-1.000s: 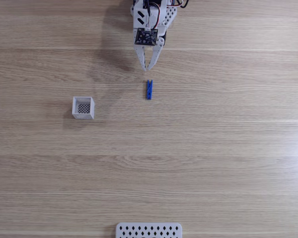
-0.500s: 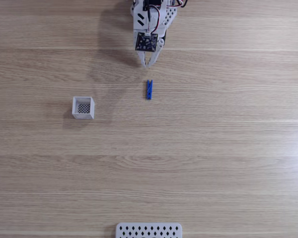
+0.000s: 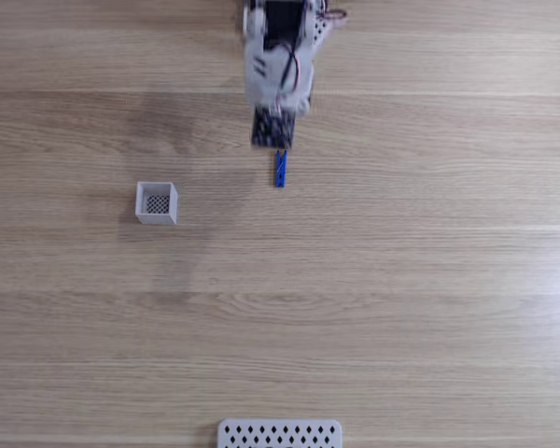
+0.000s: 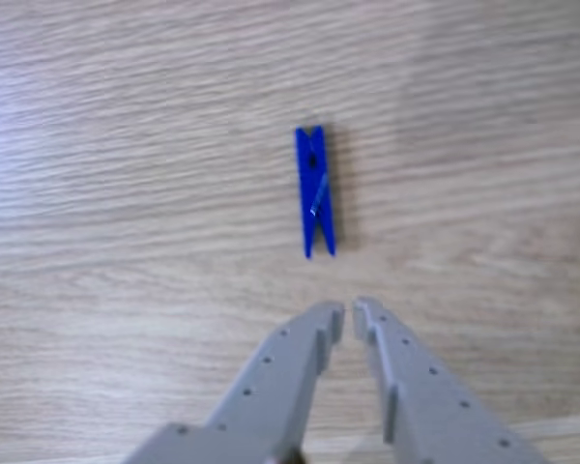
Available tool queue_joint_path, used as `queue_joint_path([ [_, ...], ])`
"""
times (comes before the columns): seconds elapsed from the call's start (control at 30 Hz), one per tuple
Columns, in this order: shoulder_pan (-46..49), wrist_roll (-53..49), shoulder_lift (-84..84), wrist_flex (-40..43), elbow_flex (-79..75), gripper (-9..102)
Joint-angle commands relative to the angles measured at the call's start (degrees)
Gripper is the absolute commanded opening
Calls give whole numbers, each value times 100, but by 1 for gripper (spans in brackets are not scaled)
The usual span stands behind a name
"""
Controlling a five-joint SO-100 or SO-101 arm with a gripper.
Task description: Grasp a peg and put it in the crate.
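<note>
Fixed view, table: a wooden table [image 3: 401,308] is seen from above, its grain running left to right; bare wood reaches the left, right and top borders of the picture.
Fixed view, open room: wide bare wood is seen on both sides of the arm and across the whole middle band of the table.
Fixed view, lower edge: a white perforated panel [image 3: 279,434] is cut off by the bottom border, well apart from everything else.
Fixed view, crate: the crate [image 3: 156,203] stands upright on the table at left of centre, its dark mesh bottom visible, with free wood all round it.
Fixed view, arm: the arm enters from the top border and is blurred; the jaws [image 3: 273,140] are hidden beneath its body, so their state cannot be told here.
Fixed view, peg: the peg [image 3: 280,169] lies flat just below the arm's lower end, well to the right of the crate.

Other view, jaws: the jaws [image 4: 349,316] enter from the bottom border, nearly closed, a narrow slit left between the tips and nothing held.
Other view, peg: the peg [image 4: 315,191] lies lengthwise on the wood just beyond the tips, slightly left of the slit, apart from them.
Other view, open room: bare wood is seen on every side of the peg.
</note>
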Motion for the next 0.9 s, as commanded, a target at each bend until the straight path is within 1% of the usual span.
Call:
queue_joint_path([
  [0.0,-35,79,-914,105,-1336,1],
  [0.27,-26,70,-1125,44,-1107,19],
  [0.33,-26,70,-1134,35,-1037,21],
  [0.5,-44,70,-1169,-44,-914,19],
  [0.73,-35,70,-1600,-835,-765,18],
  [0.87,-35,70,-1784,-967,-747,18],
])
